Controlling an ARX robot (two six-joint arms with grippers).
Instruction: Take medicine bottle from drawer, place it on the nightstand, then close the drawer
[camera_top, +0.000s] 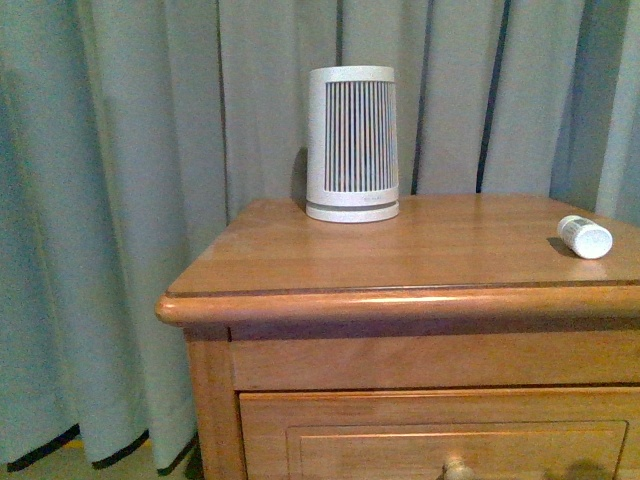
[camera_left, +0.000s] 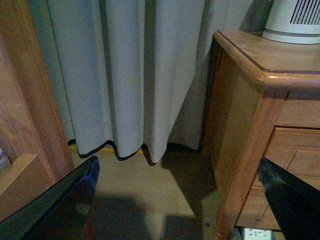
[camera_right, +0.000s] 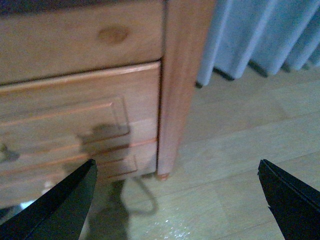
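Note:
The medicine bottle (camera_top: 584, 237), small and white, lies on its side on the nightstand (camera_top: 420, 255) near the top's right edge. The drawer (camera_top: 440, 435) under the top sits flush with the frame, its round knob (camera_top: 458, 468) at the picture's lower edge. Neither arm shows in the front view. My left gripper (camera_left: 177, 200) hangs open over the floor beside the nightstand's left corner (camera_left: 260, 75), holding nothing. My right gripper (camera_right: 175, 200) is open and empty, low over the floor by the nightstand's right front leg (camera_right: 164, 150); the drawer front (camera_right: 75, 90) there looks shut.
A large white striped canister (camera_top: 352, 143) stands at the back of the nightstand top. Grey curtains (camera_top: 130, 200) hang behind and to both sides. Another wooden piece (camera_left: 20, 100) stands by the left gripper. A dark cable (camera_right: 145, 195) lies on the floor, and a white power strip (camera_left: 257, 234) sits under the nightstand.

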